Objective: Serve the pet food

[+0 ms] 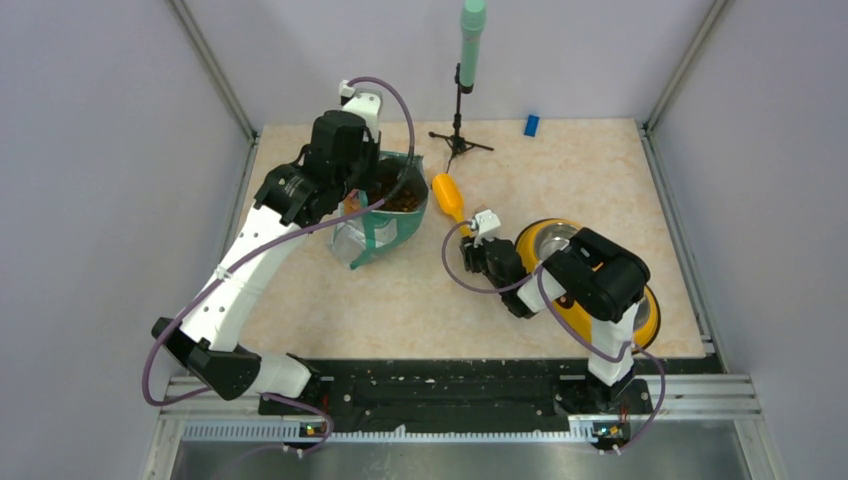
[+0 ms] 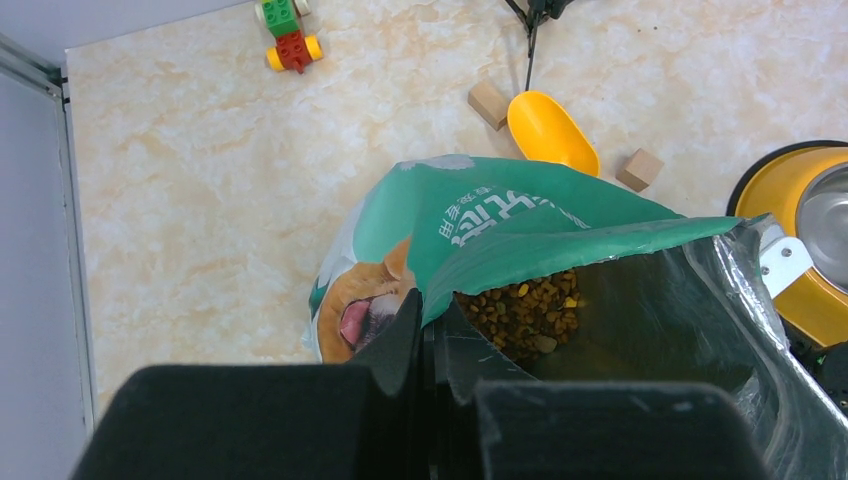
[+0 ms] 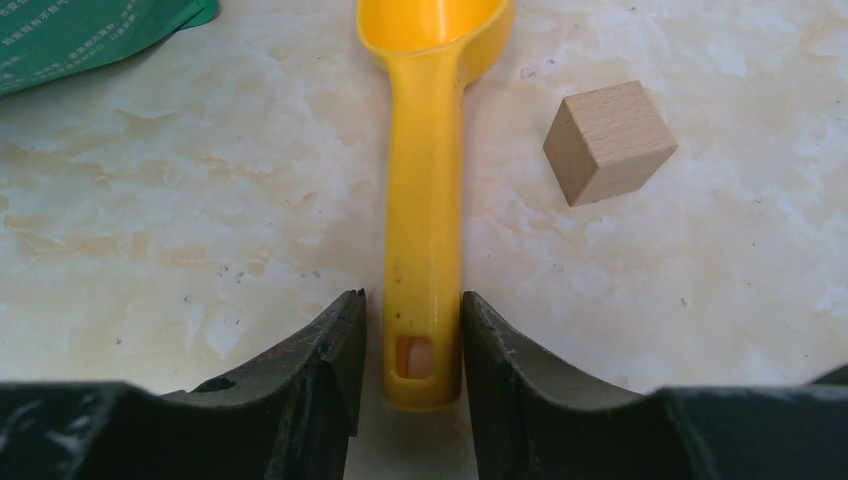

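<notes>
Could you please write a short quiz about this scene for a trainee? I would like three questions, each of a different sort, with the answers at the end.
1. True or false: the yellow scoop is full of kibble.
2. Multiple choice: what is the left gripper shut on?
A) a wooden cube
B) the edge of the open pouch
C) the rim of a metal bowl
3. Fill the gap: the fingers of the right gripper stand on either side of the scoop's ______.

Key
1. False: the scoop is empty and lies on the table.
2. B
3. handle
</notes>
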Robot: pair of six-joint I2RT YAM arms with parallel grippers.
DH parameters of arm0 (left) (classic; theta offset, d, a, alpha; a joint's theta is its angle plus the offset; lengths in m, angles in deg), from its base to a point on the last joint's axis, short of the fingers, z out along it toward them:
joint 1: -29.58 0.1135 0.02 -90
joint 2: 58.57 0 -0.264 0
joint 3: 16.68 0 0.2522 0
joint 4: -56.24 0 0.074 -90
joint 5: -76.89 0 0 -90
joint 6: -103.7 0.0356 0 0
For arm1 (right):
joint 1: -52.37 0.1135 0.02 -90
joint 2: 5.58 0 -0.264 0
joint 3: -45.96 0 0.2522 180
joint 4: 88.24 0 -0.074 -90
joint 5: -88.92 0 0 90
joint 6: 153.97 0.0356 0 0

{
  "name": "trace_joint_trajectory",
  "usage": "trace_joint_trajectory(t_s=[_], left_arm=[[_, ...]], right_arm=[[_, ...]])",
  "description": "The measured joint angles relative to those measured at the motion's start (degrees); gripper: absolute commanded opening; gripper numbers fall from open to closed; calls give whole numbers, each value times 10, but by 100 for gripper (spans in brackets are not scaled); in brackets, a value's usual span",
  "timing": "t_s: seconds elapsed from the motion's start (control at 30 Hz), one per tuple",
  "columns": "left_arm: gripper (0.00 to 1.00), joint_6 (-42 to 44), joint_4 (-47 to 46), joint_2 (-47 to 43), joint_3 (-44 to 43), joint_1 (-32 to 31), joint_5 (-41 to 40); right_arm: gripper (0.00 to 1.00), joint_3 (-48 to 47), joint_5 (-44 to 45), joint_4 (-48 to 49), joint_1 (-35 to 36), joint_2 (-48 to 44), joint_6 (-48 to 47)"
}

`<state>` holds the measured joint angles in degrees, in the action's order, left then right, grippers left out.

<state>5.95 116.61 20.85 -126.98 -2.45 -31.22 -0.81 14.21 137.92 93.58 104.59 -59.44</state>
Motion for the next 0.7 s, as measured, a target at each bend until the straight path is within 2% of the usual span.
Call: trace_joint_trajectory(t_s=[0.1,0.3,0.5,0.7], left_arm=[[0,0,0,1,0,0,0],[0,3,0,2,-2,0,0],[0,3,0,2,-2,0,0],[0,3,0,2,-2,0,0]], right_arm=[[30,3,11,10,5,3,-5],[1,2,30,22,11,10,-16],[0,-9,17,-5,10,4,-10],[0,-12,-71,-95,-10,-43,47]])
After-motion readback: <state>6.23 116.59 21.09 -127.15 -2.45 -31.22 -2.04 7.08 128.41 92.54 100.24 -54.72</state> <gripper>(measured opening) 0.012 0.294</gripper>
